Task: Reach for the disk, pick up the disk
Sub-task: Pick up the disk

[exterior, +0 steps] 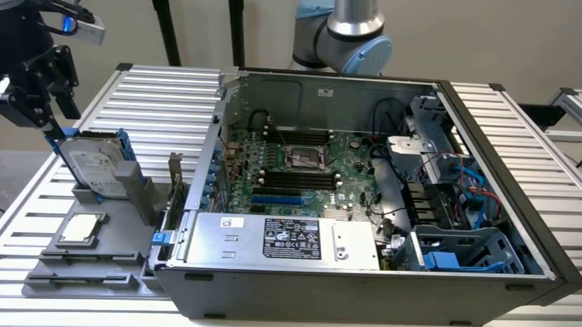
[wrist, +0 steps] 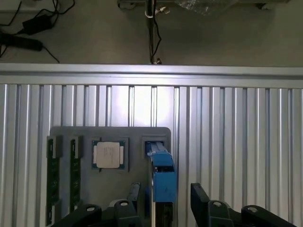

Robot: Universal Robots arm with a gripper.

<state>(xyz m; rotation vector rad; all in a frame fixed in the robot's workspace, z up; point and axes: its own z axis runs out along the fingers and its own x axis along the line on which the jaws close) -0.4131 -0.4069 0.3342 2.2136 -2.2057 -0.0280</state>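
The disk (exterior: 91,162) stands on edge in a slot of the grey holder tray (exterior: 86,276) at the exterior view's left. It is silver-grey with a white label and blue rails. My gripper (exterior: 56,112) hangs just above its top corner. In the wrist view the disk (wrist: 163,175) appears edge-on as a blue rail, and my gripper (wrist: 165,190) is open. One black finger (wrist: 134,193) stands on each side of the disk with a gap to it, and nothing is held.
A small square silver chip (wrist: 109,154) lies in the grey tray (wrist: 132,135) beside the disk. An open computer case (exterior: 364,170) with a motherboard and a silver power supply (exterior: 286,238) fills the ribbed metal table (exterior: 163,95) to the exterior view's right.
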